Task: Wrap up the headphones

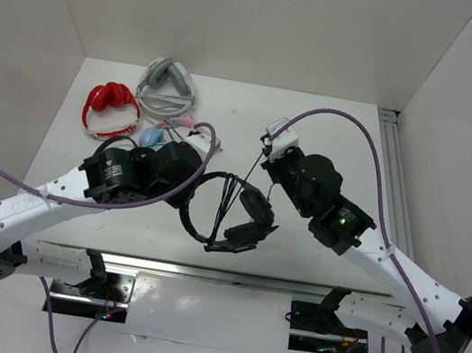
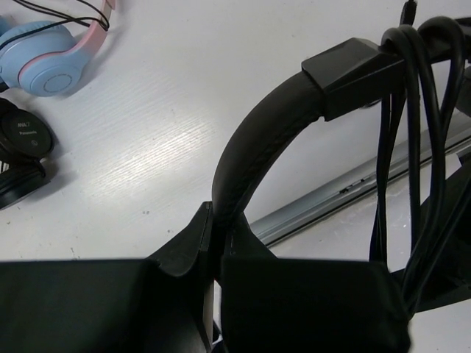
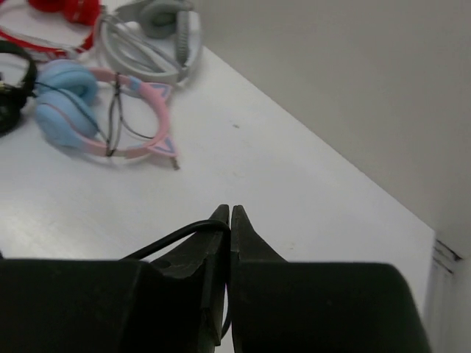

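Note:
The large black headphones point(image 1: 253, 209) hang above the middle of the table, held by their wide band. My left gripper point(image 1: 193, 178) is shut on that band point(image 2: 250, 147), with the jaws closed around its left side in the left wrist view point(image 2: 218, 235). Several turns of the thin black cable point(image 2: 412, 147) are looped over the band near its slider. My right gripper point(image 1: 266, 153) is up and to the right of the headphones. It is shut on the cable point(image 3: 169, 239), which arcs out left from the closed fingertips in the right wrist view point(image 3: 230, 213).
The pink-and-blue pair point(image 1: 166, 132), the red pair point(image 1: 109, 108) and the grey pair point(image 1: 168, 87) lie at the back left. A smaller black pair point(image 2: 22, 147) lies beside the pink-and-blue pair. A metal rail point(image 1: 201, 273) runs along the near edge. White walls surround the table.

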Controlling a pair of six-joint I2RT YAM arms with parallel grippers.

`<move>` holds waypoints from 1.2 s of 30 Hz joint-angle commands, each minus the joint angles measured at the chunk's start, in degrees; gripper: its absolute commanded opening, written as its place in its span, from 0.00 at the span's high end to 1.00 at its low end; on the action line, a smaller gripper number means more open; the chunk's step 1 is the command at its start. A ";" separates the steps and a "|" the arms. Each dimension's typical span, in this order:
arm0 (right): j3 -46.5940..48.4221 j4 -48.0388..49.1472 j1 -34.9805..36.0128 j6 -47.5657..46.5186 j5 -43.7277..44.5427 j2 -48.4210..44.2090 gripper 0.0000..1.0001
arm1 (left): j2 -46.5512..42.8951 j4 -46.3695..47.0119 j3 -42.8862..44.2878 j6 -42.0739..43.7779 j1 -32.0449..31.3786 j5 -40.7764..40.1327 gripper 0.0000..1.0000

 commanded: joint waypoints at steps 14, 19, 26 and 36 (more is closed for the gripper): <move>1.70 9.92 -16.43 15.91 -42.79 7.99 0.91 | -3.80 -7.53 9.05 3.98 -2.10 5.18 1.00; -5.33 25.72 -25.83 29.16 -65.41 10.02 0.86 | -3.81 -8.23 16.71 2.58 -2.10 4.47 1.00; -10.44 42.81 -23.48 40.88 -71.19 14.93 0.77 | 0.76 -7.62 26.63 1.35 -2.10 0.17 1.00; -18.87 51.50 -16.79 41.49 -64.25 19.33 0.77 | 11.75 -10.43 41.49 -3.22 -1.05 -12.40 1.00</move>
